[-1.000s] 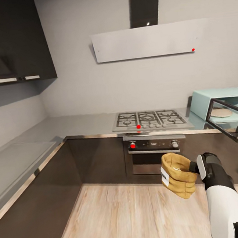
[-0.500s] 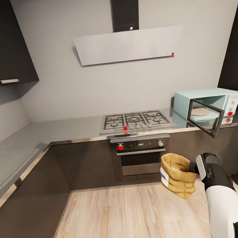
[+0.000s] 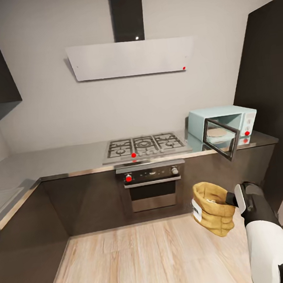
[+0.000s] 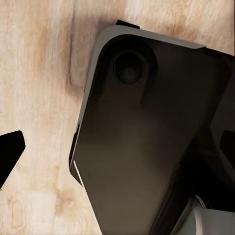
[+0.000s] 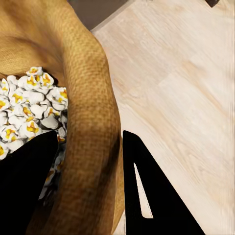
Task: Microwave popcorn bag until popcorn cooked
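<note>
Above the wood floor point(image 3: 142, 260), right gripper point(image 3: 230, 199) clamped on the popcorn bag point(image 3: 212, 214) rim, microwave point(image 3: 223, 127) door open on the countertop point(image 3: 51, 162), left gripper's state unclear.

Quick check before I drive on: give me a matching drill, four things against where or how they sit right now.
1. mustard-tan wrinkly paper popcorn bag
2. pale mint-blue boxy microwave
3. steel gas hob with black grates
4. white fluffy popcorn

a. set into the countertop, above the oven
b. door hanging open
c. inside the bag
d. pinched at its rim by the right end effector

1-d, 2-b, 3-a, 4-c
</note>
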Motion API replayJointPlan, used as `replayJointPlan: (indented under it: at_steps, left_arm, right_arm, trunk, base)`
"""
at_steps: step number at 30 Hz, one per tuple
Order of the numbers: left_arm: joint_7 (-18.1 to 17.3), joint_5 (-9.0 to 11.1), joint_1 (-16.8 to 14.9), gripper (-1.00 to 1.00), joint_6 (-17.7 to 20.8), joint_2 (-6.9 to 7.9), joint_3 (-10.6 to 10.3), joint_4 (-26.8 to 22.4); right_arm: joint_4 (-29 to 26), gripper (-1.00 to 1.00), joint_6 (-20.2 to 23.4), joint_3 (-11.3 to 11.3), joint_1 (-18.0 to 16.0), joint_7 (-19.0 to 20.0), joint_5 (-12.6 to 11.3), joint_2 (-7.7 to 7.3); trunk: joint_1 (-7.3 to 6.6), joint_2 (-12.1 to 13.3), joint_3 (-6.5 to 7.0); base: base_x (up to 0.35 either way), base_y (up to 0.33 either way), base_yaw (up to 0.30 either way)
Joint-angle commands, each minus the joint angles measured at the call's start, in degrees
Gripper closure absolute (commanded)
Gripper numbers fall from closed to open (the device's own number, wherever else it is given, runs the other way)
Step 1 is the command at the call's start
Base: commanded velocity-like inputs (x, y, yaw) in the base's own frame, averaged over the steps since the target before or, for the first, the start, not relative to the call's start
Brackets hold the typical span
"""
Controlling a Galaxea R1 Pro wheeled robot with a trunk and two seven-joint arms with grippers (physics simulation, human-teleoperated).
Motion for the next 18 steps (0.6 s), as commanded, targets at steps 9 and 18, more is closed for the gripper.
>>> replayJointPlan:
  at_steps: [9, 18]
  left_arm:
    - [0.0, 0.1, 0.0, -1.0, -0.2, -0.04, 0.1, 0.0]
    - [0.0, 0.1, 0.0, -1.0, -0.2, -0.06, 0.1, 0.0]
  right_arm:
    - [0.0, 1.0, 0.3, 0.0, -0.1, 0.3, 0.5, -0.29]
    - [0.0, 1.0, 0.4, 0.0, -0.1, 0.4, 0.6, -0.33]
  trunk:
    - [0.0, 0.0, 0.18]
    - [0.0, 0.0, 0.44]
  base:
    - [0.0, 0.0, -0.242]
    - [0.0, 0.0, -0.242]
